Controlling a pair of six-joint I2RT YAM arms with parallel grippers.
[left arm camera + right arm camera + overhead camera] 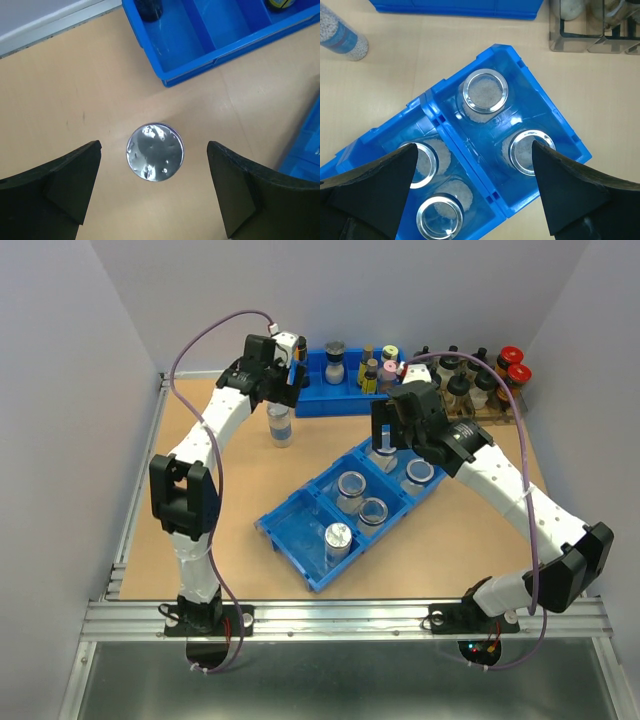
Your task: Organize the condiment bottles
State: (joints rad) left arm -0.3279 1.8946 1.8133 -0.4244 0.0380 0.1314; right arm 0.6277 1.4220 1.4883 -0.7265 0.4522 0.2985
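A clear jar with a silver cap (pixel 281 423) stands alone on the table left of the blue tray (pixel 290 530). My left gripper (pixel 285 388) hovers open above it; in the left wrist view its cap (pixel 154 152) lies between my spread fingers (pixel 70 185), untouched. The tray holds a silver-capped jar (pixel 337 540) in its near compartment, two open jars (pixel 351 490) (pixel 373 513) in the middle one, and two more (pixel 418 475) (pixel 385 455) in the far one. My right gripper (pixel 385 438) hangs open and empty above the far compartment (pixel 475 148), over those jars (pixel 485 91) (pixel 527 152).
A second blue bin (pixel 310 400) at the back holds small colourful-capped bottles. A rack of dark bottles with black and red caps (pixel 480 380) stands at the back right, close behind my right gripper. The tray lies diagonally across the table's middle.
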